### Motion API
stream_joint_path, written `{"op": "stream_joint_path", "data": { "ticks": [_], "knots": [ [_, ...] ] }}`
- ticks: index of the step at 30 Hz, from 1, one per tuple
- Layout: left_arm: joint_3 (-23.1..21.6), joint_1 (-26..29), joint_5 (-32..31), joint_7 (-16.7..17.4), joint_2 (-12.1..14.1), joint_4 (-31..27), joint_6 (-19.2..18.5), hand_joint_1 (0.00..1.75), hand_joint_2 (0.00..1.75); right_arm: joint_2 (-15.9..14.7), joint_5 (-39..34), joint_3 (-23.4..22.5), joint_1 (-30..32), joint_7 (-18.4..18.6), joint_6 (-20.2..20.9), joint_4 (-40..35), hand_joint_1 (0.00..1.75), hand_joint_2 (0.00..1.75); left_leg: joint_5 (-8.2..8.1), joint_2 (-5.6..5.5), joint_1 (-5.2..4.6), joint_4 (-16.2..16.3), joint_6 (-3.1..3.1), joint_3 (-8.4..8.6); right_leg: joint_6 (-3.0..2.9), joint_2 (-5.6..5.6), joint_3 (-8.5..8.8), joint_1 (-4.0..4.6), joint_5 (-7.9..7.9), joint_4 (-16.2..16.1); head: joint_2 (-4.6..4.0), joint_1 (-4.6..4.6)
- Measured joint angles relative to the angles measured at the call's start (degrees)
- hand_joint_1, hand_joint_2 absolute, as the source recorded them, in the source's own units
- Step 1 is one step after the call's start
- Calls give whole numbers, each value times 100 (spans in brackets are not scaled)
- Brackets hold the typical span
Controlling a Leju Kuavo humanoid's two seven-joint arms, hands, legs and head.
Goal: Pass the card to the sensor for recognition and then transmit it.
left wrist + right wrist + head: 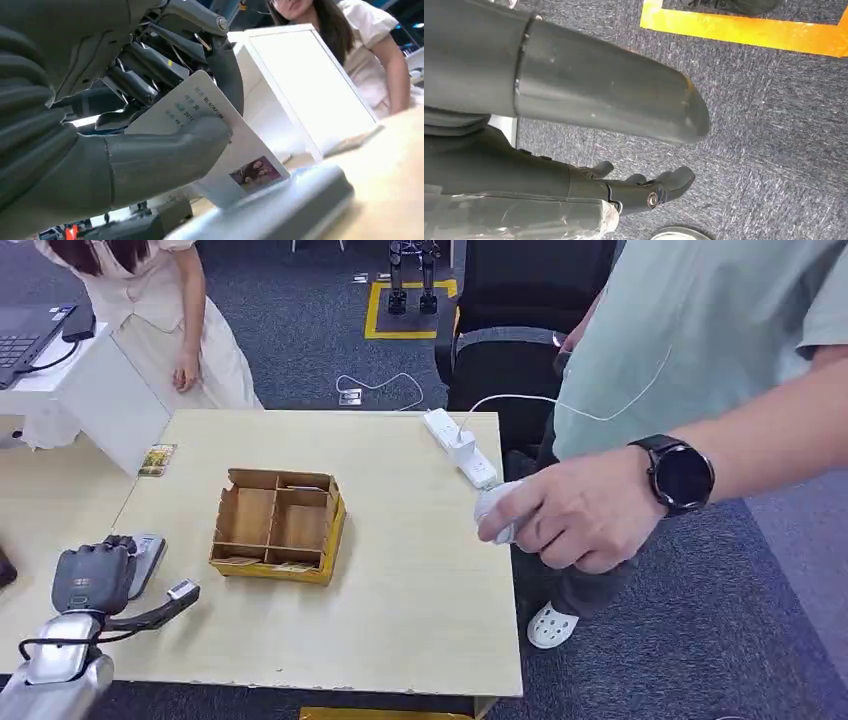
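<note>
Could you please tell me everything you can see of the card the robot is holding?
The card is a flat white rectangle that looks like plastic, with lines of small dark print on its face and a small colour photo near one corner. The left robot hand grips it, the thick thumb pressing on its face and darker fingers behind. It is held tilted, its lower corner right at the grey sensor on the pale wooden table; whether they touch is unclear.

The card point(210, 130) reads "BLACKPINK" (smaller lines unreadable).
</note>
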Motion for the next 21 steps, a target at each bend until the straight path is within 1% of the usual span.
{"op": "stream_joint_path", "data": {
  "ticks": [3,7,16,19,21],
  "knots": [
    [41,23,-28,0,-68,107,-35,175,175,0,0,0,-1,-39,-15,0,0,0,0,-1,0,0,0,0,0,-2,1,0,0,0,0,-2],
    [83,22,-144,42,-166,324,-192,175,175,0,-2,0,-2,-83,-63,0,0,0,0,-1,0,0,0,2,0,-4,1,0,0,0,0,-4],
    [118,-100,-341,197,-365,846,-205,175,175,0,-35,-2,-5,-184,-96,0,0,0,-1,-9,-3,-5,-2,21,-1,-15,25,-3,-1,1,0,-2],
    [157,-148,-264,81,-402,960,-68,175,175,0,-33,-2,-4,-186,-96,0,0,0,0,-9,-2,-7,-3,27,-1,-14,26,-3,-1,2,0,-4],
    [223,-165,-76,-77,-439,973,29,175,175,0,-26,0,-2,-186,-96,0,0,0,3,-11,-2,-7,-2,30,-1,-15,27,-2,-1,3,0,-2]
  ]
}}
